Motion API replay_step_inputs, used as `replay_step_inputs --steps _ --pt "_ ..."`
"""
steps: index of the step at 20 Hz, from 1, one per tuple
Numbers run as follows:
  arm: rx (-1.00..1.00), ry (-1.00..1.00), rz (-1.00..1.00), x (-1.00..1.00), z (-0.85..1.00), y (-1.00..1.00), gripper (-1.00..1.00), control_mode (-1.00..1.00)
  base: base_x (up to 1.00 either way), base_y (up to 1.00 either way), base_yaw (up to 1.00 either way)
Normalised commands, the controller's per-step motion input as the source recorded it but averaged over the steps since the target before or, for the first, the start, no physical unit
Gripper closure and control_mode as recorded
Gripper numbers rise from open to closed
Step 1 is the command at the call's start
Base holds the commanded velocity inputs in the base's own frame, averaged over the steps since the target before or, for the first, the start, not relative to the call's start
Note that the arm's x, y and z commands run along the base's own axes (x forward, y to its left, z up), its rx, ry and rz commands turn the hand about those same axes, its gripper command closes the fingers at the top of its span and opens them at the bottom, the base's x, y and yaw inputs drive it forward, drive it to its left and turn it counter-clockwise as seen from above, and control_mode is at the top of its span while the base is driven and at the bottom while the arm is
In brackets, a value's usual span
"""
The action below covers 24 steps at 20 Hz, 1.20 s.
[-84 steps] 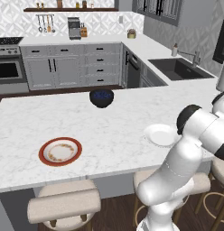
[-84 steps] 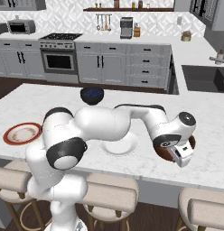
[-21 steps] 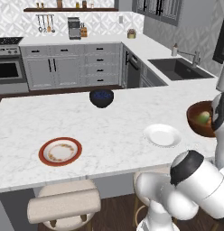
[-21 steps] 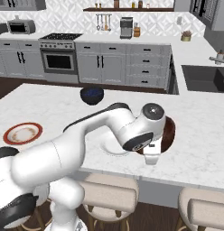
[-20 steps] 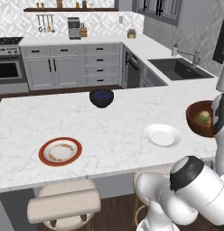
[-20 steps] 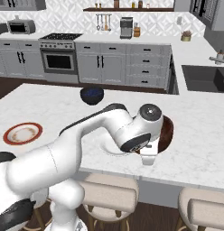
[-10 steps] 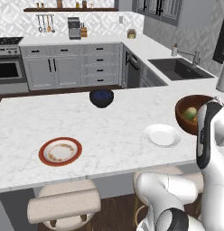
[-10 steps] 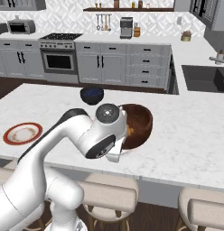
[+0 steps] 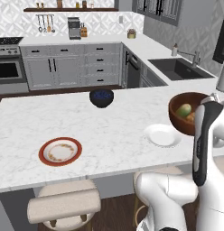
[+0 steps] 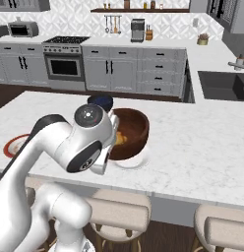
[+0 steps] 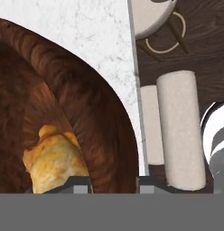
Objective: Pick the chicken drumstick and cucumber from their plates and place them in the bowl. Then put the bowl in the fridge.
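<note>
Above the counter (image 9: 109,131) I carry the bowl (image 9: 188,113) by its rim, lifted clear so it can travel to the fridge. My pincer (image 11: 114,182) pinches the bowl's wall, one tip inside and one outside, which I judge keeps the load level. The drumstick (image 11: 57,162) lies at the bottom of the bowl, and the cucumber (image 9: 184,109) rests beside it, so both foods are loaded. Their plates are bare: the white plate (image 9: 161,135) sits just under the bowl, the red plate (image 9: 60,151) well apart to the left. Behind them stands a blue bowl (image 9: 101,97). From the right base view my arm covers half the bowl and most of the red plate. Where the fridge stands I cannot tell.
</note>
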Motion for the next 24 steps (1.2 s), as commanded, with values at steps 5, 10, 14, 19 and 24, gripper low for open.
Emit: replay_step_inputs --steps 5,10,14,19,24 --pt "0.04 0.0 0.0 -0.45 0.23 0.41 1.0 -1.0 0.0 0.0 0.0" --pt "0.0 -0.02 0.0 -0.2 0.09 0.19 1.0 1.0 -0.48 0.38 0.0" --pt "0.0 0.0 0.0 0.0 0.0 0.0 1.0 1.0 -1.0 0.78 0.04" --pt "0.0 0.0 0.0 0.0 0.0 0.0 1.0 1.0 -1.0 0.99 0.1" --pt "0.0 0.0 0.0 0.0 0.0 0.0 1.0 1.0 -0.49 1.0 0.25"
